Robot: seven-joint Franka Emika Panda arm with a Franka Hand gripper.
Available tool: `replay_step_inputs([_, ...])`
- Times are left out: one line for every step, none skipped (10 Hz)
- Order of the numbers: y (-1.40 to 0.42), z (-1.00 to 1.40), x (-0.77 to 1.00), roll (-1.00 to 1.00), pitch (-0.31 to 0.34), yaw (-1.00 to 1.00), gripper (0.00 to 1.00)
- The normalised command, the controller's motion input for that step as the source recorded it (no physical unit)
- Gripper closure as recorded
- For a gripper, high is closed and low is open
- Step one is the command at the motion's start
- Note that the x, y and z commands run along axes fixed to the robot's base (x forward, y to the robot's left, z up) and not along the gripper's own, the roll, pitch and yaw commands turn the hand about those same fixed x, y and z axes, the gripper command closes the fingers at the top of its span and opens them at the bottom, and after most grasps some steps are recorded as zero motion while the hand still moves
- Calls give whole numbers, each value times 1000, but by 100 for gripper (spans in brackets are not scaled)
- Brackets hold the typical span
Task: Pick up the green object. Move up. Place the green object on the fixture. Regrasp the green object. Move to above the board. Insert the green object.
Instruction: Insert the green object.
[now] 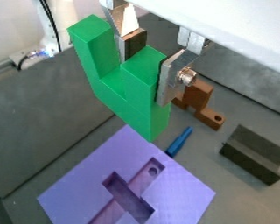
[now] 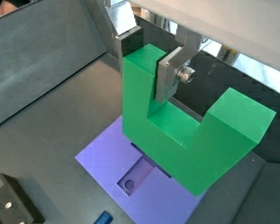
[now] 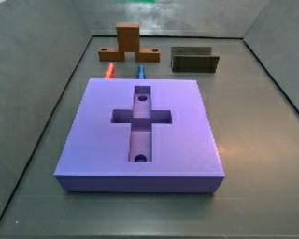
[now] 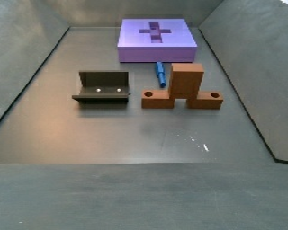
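Note:
The green object [image 1: 119, 83] [image 2: 178, 131], a bright green stepped block, hangs in the air with my gripper [image 1: 152, 63] [image 2: 150, 58] shut on one of its upright legs. A silver finger plate [image 1: 170, 77] presses one side and a dark pad the other. Under it lies the lavender board [image 1: 101, 162] [image 2: 108, 153] with its cross-shaped recess, also seen in both side views [image 3: 177, 140] [image 4: 134, 45]. The fixture [image 1: 254, 150] [image 2: 14, 203] [image 3: 194, 60] [image 4: 104, 88] stands bare on the floor, away from the board. Neither side view shows my gripper.
A brown stepped block [image 1: 201, 98] [image 3: 124, 45] [image 4: 183, 88] stands beside the fixture. A blue peg [image 1: 178, 140] [image 3: 139, 70] [image 4: 160, 72] lies between that block and the board. Grey walls close in the floor on all sides.

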Motion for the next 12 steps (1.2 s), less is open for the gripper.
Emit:
replay_step_inputs([-17, -443, 191, -311, -164, 43, 100])
replay_step_inputs([-109, -326, 186, -354, -174, 37, 100])
replay_step_inputs([-143, -266, 117, -386, -184, 0, 100])
replay_step_inputs([-143, -269, 117, -381, -184, 0, 100])
replay_step_inputs([-129, -294, 131, -369, -180, 0, 100])
replay_step_inputs([-20, -426, 129, -323, -160, 17, 100])
replay_step_inputs([0, -560, 120, -276, -147, 26, 100])
replay_step_inputs([60, -714, 69, -204, -130, 0, 100])
replay_step_inputs([69, -763, 26, -173, -131, 0, 100])
replay_step_inputs([0, -777, 0, -136, -151, 0, 100])
replay_step_inputs([-83, -760, 0, -96, -183, 0, 100])
replay_step_inputs([-174, -651, 0, -77, -174, 0, 100])
